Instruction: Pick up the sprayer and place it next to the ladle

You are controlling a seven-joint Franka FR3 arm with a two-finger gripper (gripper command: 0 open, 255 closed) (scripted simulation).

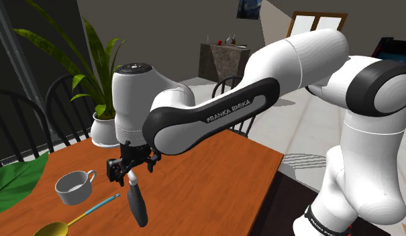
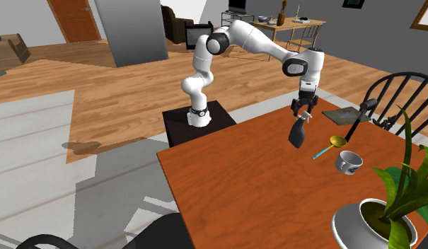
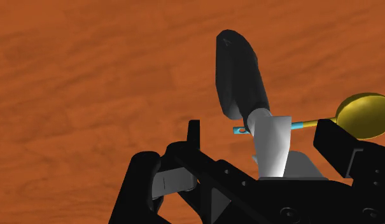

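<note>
In the lower left of the shoulder view, the black gripper [image 1: 132, 167] is seen closed on the sprayer [image 1: 136, 203]; the pale, tapered neck is clasped between the fingers, and the smooth, black, elongated body is hung below it, slightly tilted, over the table [image 1: 215, 167]; the tabletop is rendered as orange-brown wood with a faint grain. Whether the sprayer's lower end is touching the wood cannot be told.

Just left of the sprayer, at the bottom edge, the ladle [image 1: 50, 230] is laid flat; its round bowl is drawn in glossy gold, its thin handle in yellow with a blue tip. Above it a plain grey cup [image 1: 74, 186] with a loop handle is stood upright; further up, a rounded white pot [image 1: 104, 129] with long green leaves is set near the table's edge.

In the second exterior view, right of centre, the sprayer [image 2: 298, 133] is hung from the gripper [image 2: 303, 113]; the ladle [image 2: 337, 141] is found to its right, near but apart. In the wrist view the sprayer [image 3: 240, 76] is stretched away from the fingers; the ladle's gold bowl [image 3: 366, 114] is seen beside it, the handle passing behind the pale neck.
</note>
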